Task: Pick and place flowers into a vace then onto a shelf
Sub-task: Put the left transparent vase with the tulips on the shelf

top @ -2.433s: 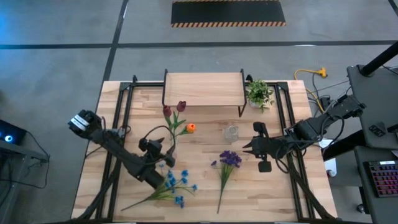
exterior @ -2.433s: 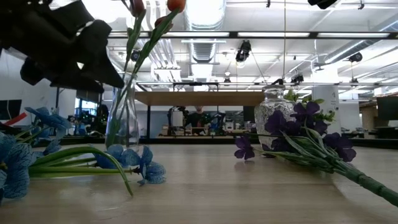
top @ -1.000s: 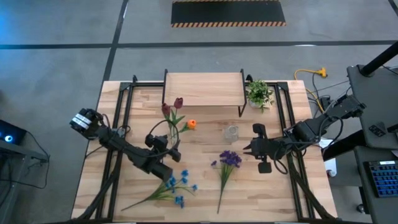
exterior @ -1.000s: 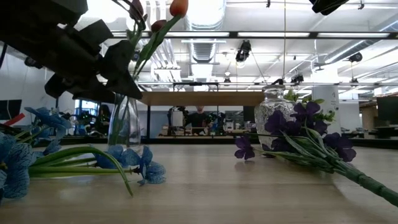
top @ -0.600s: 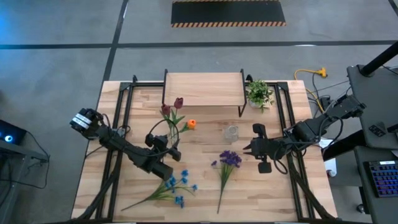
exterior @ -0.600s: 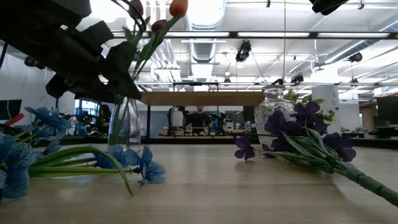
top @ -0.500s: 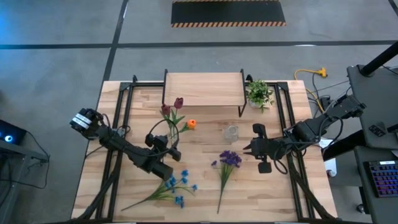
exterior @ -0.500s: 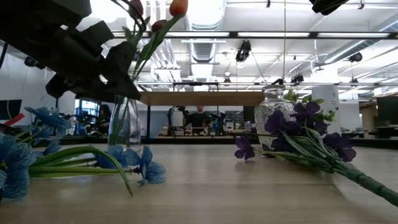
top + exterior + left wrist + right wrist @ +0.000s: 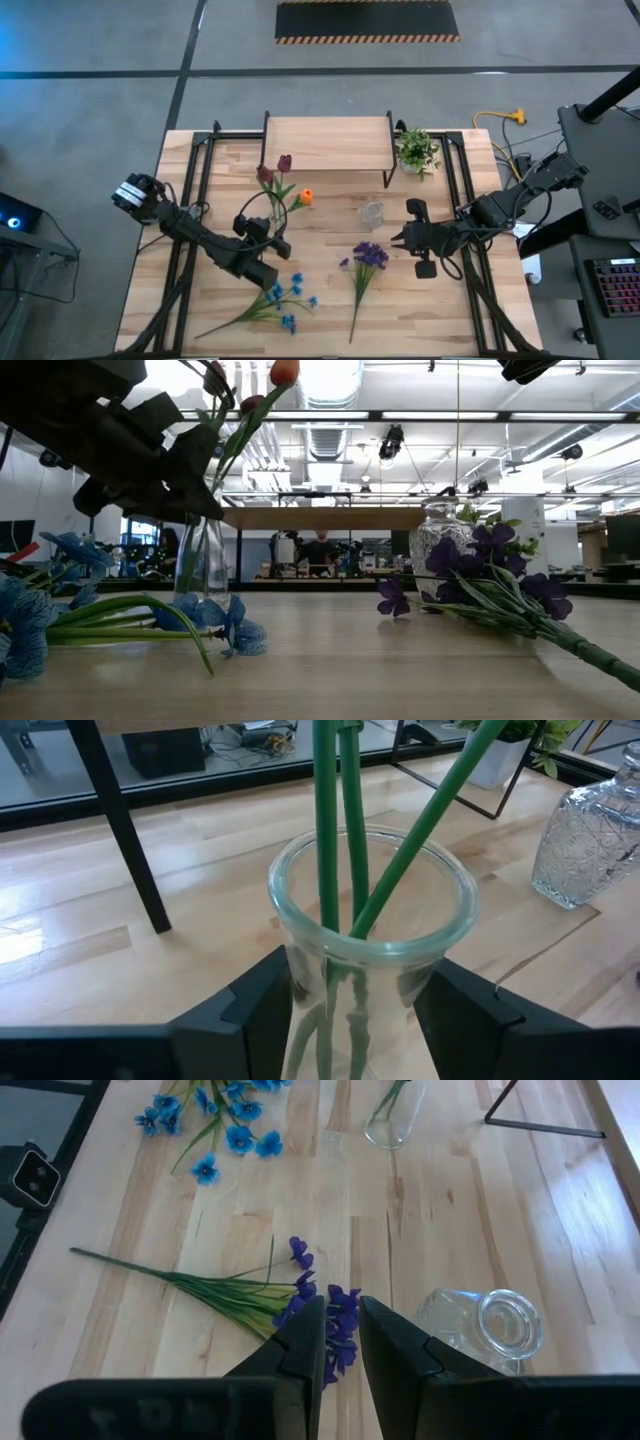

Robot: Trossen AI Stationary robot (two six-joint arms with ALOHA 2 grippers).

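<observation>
- The left end effector (image 9: 272, 243) sits at the clear glass vase (image 9: 370, 935), left of the shelf's (image 9: 327, 142) front edge; its two dark fingers (image 9: 262, 998) bracket the vase body on either side, close against the glass, though whether they press it cannot be told.
- The vase stands upright on the counter (image 9: 200, 290) in front of the shelf's left end and holds three green stems (two dark red tulips (image 9: 274, 168) and an orange bud (image 9: 306, 196) at their tops).
- The blue spray (image 9: 280, 298) lies flat on the counter, in front of the vase and well away from the shelf.
- The purple bunch (image 9: 366, 262) lies on the counter in front of the shelf's right half, stem pointing away from the shelf.
- A cut-glass bottle (image 9: 372, 214) stands between the purple bunch and the shelf, just in front of the shelf's right leg.
- A small potted plant (image 9: 417, 150) stands beside the shelf's right end.
- The right end effector (image 9: 398, 238) hovers right of the purple bunch, its fingers (image 9: 300, 1342) nearly together, a narrow gap between them, holding nothing.
</observation>
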